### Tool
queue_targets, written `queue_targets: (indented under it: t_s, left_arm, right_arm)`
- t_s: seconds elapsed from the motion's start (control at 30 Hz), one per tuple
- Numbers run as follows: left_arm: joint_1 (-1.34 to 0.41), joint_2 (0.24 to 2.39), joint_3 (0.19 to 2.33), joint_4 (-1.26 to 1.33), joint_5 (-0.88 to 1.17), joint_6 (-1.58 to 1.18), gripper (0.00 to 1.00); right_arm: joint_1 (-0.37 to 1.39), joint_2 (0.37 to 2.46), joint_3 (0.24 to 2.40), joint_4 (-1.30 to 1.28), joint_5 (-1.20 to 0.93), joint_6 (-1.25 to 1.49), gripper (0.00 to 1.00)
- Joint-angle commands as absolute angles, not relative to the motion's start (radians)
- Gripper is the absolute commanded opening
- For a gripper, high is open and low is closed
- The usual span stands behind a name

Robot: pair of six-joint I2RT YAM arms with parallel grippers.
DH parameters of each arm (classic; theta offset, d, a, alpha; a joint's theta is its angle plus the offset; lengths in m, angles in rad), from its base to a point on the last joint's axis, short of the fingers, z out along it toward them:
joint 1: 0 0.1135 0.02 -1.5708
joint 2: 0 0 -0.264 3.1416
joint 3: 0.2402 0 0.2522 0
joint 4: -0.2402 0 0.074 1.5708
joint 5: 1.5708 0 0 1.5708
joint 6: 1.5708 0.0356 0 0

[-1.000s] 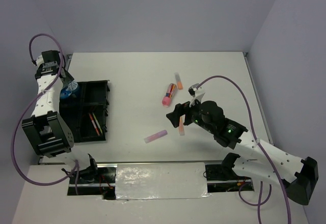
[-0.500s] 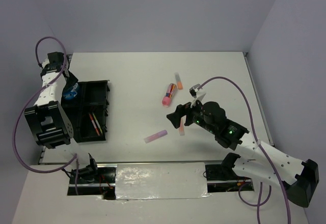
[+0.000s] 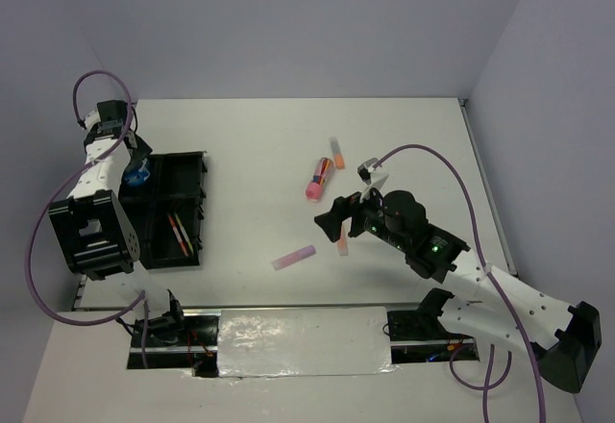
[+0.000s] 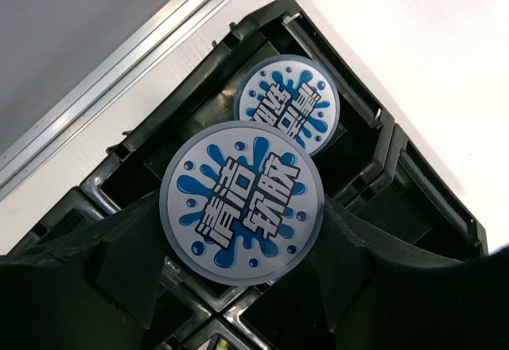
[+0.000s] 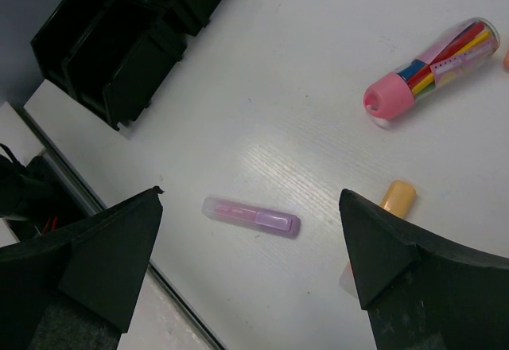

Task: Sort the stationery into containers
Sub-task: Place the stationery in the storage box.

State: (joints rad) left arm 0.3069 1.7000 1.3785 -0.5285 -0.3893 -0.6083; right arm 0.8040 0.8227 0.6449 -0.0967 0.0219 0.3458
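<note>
My left gripper (image 4: 242,231) is shut on a round blue-white roll (image 4: 242,199), its fingers pressed against both sides. It holds the roll above the black organiser tray (image 4: 374,127). A second matching roll (image 4: 288,103) lies in a compartment just beyond. In the top view this gripper (image 3: 130,159) is at the tray's (image 3: 204,211) far-left corner. My right gripper (image 5: 250,195) hangs open over a lilac stick (image 5: 251,215) lying flat on the table. An orange stick (image 5: 398,196) lies beside its right finger.
A pink-capped clear tube with coloured sticks inside (image 3: 318,178) lies mid-table, with a short stick (image 3: 336,152) just behind it. Thin pens (image 3: 177,234) lie in a near compartment of the tray. The tray (image 5: 119,40) shows at the right wrist view's upper left.
The left arm has come down lower over the tray, carrying the roll with it. The right arm and the loose items have hardly moved.
</note>
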Motion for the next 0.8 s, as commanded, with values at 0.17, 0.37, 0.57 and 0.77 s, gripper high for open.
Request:
queue_targets:
  t_s: [0.17,0.37,0.57,0.77]
  left_arm:
    - [0.305,1.666,1.356,-0.456,-0.436,-0.623,0.00]
    - [0.298,1.678,1.339,-0.437,-0.446,-0.624,0.00]
    - [0.284,1.646,1.280,-0.358,-0.474,-0.626,0.12]
    - [0.282,1.612,1.215,-0.301,-0.506,-0.626,0.17]
  right_arm:
    - [0.795,0.802,0.634,-0.049,0.012,0.327,1.00]
    - [0.793,0.810,0.632,-0.044,0.005,0.327,1.00]
    - [0.790,0.813,0.634,-0.038,-0.018,0.324,1.00]
    - [0.792,0.816,0.634,-0.037,-0.032,0.322,1.00]
